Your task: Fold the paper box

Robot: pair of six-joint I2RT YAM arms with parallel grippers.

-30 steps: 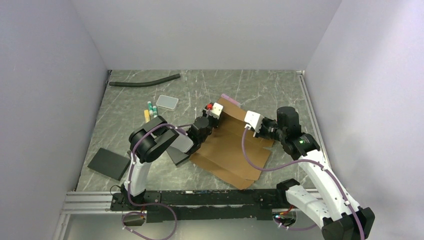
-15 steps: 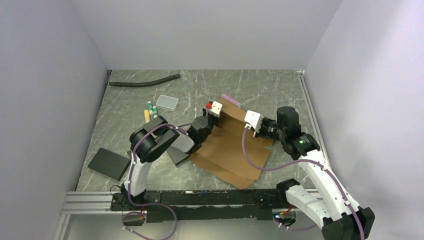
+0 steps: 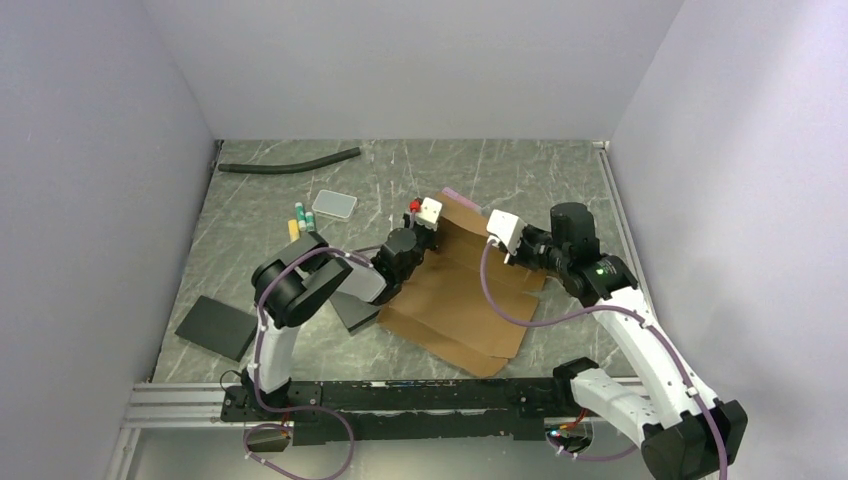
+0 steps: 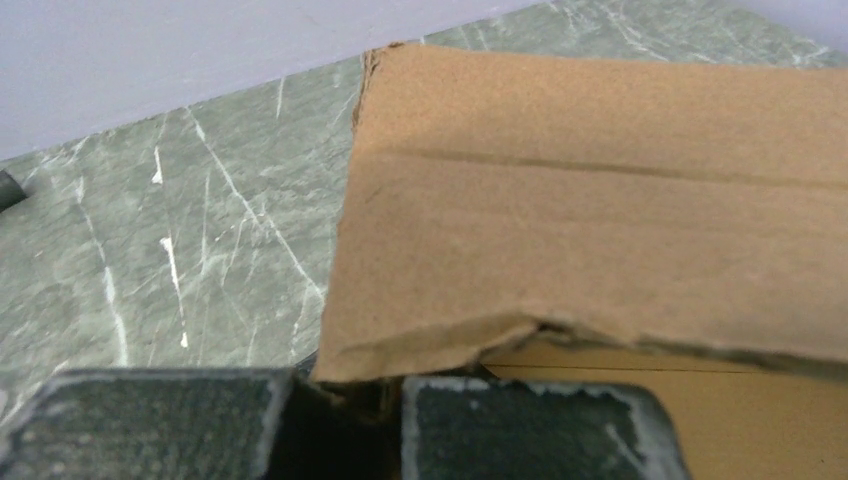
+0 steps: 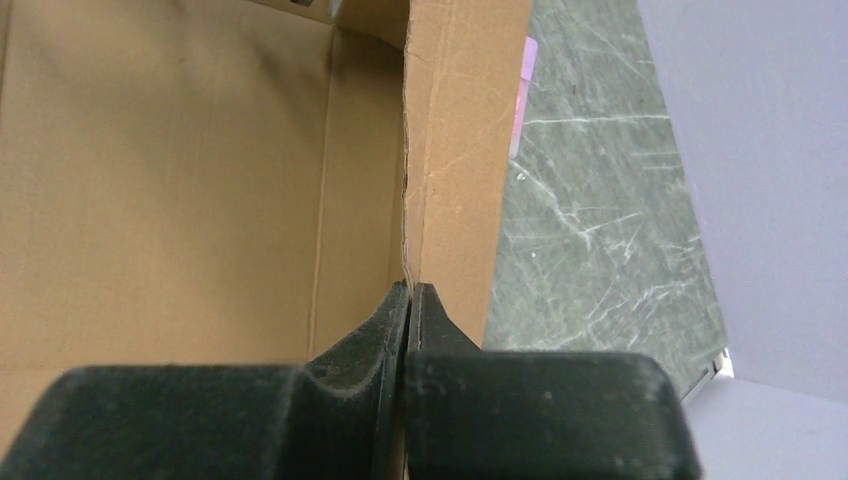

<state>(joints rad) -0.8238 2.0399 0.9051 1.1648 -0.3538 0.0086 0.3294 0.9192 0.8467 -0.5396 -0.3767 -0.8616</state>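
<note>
The paper box (image 3: 460, 300) is a brown cardboard sheet with creases, lying mid-table with its far edge raised. My left gripper (image 3: 424, 226) holds the far left corner. In the left wrist view that corner (image 4: 400, 300) dips into the gap between my fingers (image 4: 530, 430), and it hides the fingertips. My right gripper (image 3: 497, 238) is shut on the raised far right flap. In the right wrist view the fingertips (image 5: 395, 310) pinch the flap's upright edge (image 5: 455, 150), with the box's inner panel (image 5: 170, 180) to the left.
A black foam tube (image 3: 290, 163) lies at the back left. A clear plastic lid (image 3: 334, 204) and some markers (image 3: 300, 222) lie left of the box. One black slab (image 3: 217, 327) lies front left, another (image 3: 355, 310) by the box. A pink item (image 3: 462, 197) lies behind the box.
My right gripper has moved slightly back and up with the flap. The left gripper has shifted slightly back with its corner.
</note>
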